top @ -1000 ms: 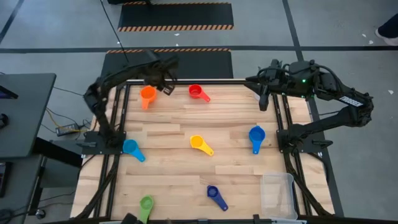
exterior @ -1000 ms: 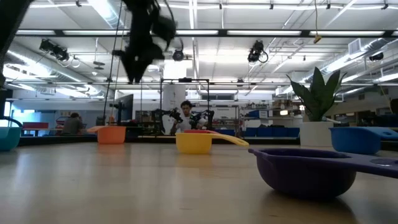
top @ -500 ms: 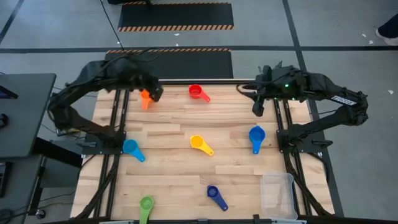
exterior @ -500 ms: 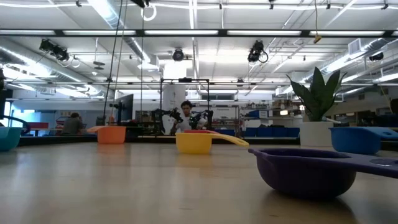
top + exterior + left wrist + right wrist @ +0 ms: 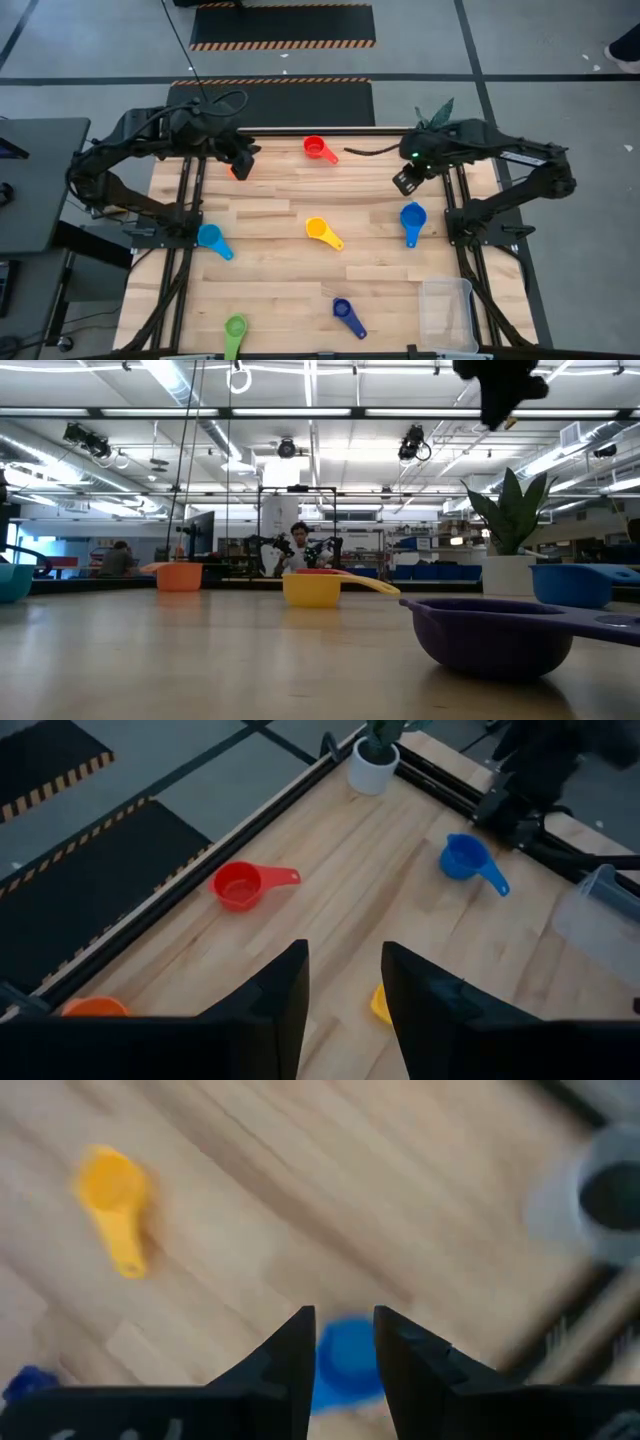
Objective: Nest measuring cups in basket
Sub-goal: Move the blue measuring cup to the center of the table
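On the wooden table (image 5: 290,210), scattered cups separate both empty, slightly parted end effectors from the basket (image 5: 446,312).

Even overhead lighting; sharpness varies by view.
We see ceiling strip lights (image 5: 300,412) shining brightly above the table (image 5: 200,650), which shows only soft shadows. We note motion blur smearing the yellow cup (image 5: 112,1200) and nearby wood, and the near purple cup (image 5: 495,635) slightly out of focus.

red cup (image 5: 315,148), yellow cup (image 5: 318,229), green cup (image 5: 235,326); clear basket (image 5: 447,313)
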Available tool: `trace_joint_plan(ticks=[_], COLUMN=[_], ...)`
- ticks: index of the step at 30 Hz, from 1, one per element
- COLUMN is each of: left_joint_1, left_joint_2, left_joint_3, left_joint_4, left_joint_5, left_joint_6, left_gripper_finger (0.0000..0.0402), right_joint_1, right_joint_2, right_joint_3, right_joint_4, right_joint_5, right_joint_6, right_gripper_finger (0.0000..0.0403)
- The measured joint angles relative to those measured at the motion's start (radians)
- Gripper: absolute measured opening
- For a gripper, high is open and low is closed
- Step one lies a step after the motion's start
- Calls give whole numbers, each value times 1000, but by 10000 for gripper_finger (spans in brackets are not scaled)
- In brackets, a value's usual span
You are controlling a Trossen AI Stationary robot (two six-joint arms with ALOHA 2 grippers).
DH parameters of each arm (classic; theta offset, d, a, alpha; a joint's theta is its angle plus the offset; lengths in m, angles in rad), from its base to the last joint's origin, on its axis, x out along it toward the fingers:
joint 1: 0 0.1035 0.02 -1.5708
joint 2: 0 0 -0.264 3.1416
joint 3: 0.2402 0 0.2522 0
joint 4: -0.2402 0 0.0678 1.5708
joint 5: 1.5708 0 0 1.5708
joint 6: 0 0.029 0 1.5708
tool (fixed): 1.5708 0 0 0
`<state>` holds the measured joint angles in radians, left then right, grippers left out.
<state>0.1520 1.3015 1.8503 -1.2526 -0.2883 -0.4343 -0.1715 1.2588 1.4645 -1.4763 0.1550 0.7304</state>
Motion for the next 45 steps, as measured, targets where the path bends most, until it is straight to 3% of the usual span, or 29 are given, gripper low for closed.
trace_joint_plan(ticks=[3, 7, 9, 18, 33, 45], left_joint_1=[0, 0, 0, 0, 2, 2], left_joint_2=[0, 0, 0, 0, 0, 0], left_joint_3=[0, 0, 0, 0, 0, 0], left_joint_4=[0, 0, 0, -1, 6, 8], left_joint_5=[0, 0, 0, 0, 0, 0], left_joint_6=[1, 12, 25, 28, 22, 19], left_gripper_finger=[135, 135, 135, 135, 135, 135], right_joint_1=[-20, -43, -48, -46, -45, -69], right_joint_2=[62, 105, 134, 212, 230, 229], right_joint_3=[-2, -49, -72, -236, -522, -624], right_joint_4=[-106, -54, -68, -75, 305, 455], right_joint_5=[-12, -88, -129, -91, -72, -99], right_joint_6=[100, 76, 31, -293, -727, -838], right_gripper_finger=[110, 110, 110, 110, 110, 109])
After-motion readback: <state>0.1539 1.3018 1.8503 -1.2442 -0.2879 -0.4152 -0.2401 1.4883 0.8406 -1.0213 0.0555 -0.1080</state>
